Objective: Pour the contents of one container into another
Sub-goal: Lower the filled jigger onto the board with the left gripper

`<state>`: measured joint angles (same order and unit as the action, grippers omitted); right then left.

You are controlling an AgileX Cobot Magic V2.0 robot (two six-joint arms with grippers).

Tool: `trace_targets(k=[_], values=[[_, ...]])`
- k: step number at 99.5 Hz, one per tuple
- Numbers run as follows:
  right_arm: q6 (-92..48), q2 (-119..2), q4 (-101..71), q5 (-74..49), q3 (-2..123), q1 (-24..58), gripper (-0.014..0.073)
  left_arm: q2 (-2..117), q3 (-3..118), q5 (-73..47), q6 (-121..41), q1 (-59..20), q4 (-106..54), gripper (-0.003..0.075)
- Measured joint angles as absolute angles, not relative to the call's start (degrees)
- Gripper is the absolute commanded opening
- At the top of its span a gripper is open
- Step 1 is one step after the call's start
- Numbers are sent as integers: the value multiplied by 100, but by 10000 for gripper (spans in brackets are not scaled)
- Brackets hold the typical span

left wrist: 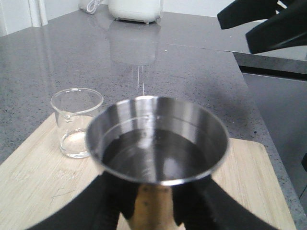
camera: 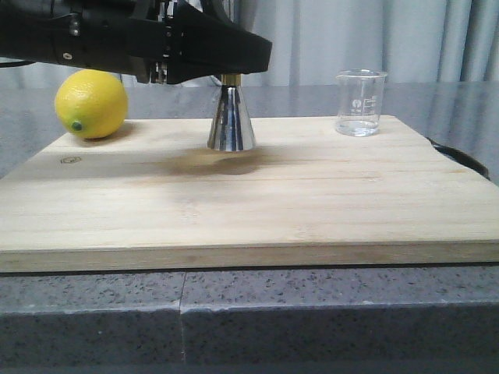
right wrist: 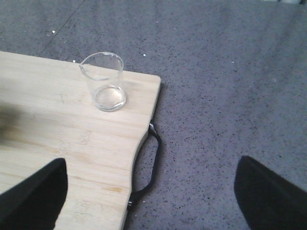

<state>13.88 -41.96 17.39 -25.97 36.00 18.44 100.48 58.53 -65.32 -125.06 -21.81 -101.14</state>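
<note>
Beaker upright at cutting board far-right corner, open room around. Left claw grips jigger mid-board; lemon far-left. Right claw spread open.

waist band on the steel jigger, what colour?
Gold, a thin band at the waist of the polished steel hourglass jigger; the front view shows it best, just under the left gripper.

1. I see a grey speckled stone counter filling the foreground, with a seam running through its front edge.
2. A pale wooden board lies on it.
3. Behind, grey-white curtains hang in folds across the back.
4. From my left wrist view, a white appliance sits at the counter's far end, mirrored on the glossy top.
5. Lighting is soft and even.
</note>
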Motion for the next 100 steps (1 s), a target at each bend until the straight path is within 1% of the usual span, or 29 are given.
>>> trace_targets(k=[22, 77, 100], values=[[1388, -3767, 1739, -2633, 3393, 1844, 618, 10048, 5853, -6532, -12506, -2181, -10114, 196], [1388, -3767, 1885, -2683, 3383, 1844, 618, 10048, 5853, -6532, -12506, -2181, -10112, 196], [1388, -3767, 1897, -2683, 3383, 1844, 618, 10048, 5853, -6179, -12612, -2181, -10112, 196]])
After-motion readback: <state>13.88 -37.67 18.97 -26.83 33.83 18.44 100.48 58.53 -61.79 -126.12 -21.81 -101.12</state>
